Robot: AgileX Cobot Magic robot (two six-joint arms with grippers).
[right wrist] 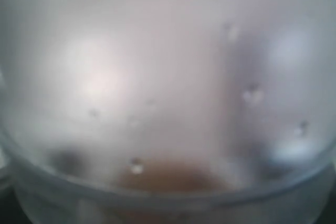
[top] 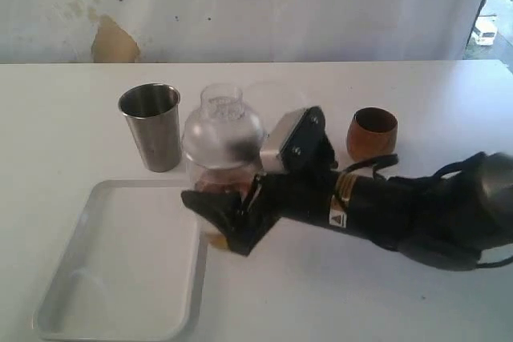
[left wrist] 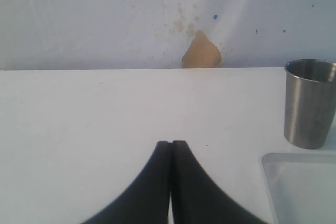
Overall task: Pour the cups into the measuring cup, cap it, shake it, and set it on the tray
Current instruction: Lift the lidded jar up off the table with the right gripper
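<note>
Exterior view: the white bench [top: 337,302] runs the full width, and its far edge meets a stained wall. The tray [top: 74,255] lies at the lower left, its near rim close to the bottom of the frame. The steel tumbler [top: 151,130] stands upright just above the tray's top edge. To its right is the measuring cup [top: 215,167], upright under its dome cap [top: 223,124], near the tray's upper right corner, with a little brown at its bottom. The right hand [top: 216,222] reaches in from the right edge, its black fingers spread wide at the cup's base. Whether they press on the cup cannot be told. The wooden cup [top: 373,134] stands right of centre, just above the arm. The bench is bare below the arm and to the upper left.

Left wrist view: the left hand [left wrist: 171,145] is closed, fingers touching, holding nothing, over bare bench. The tumbler [left wrist: 310,104] is at the right edge, with the tray corner [left wrist: 299,182] below it.

Right wrist view: the blurred measuring cup [right wrist: 168,87] fills the frame, brown showing low.
</note>
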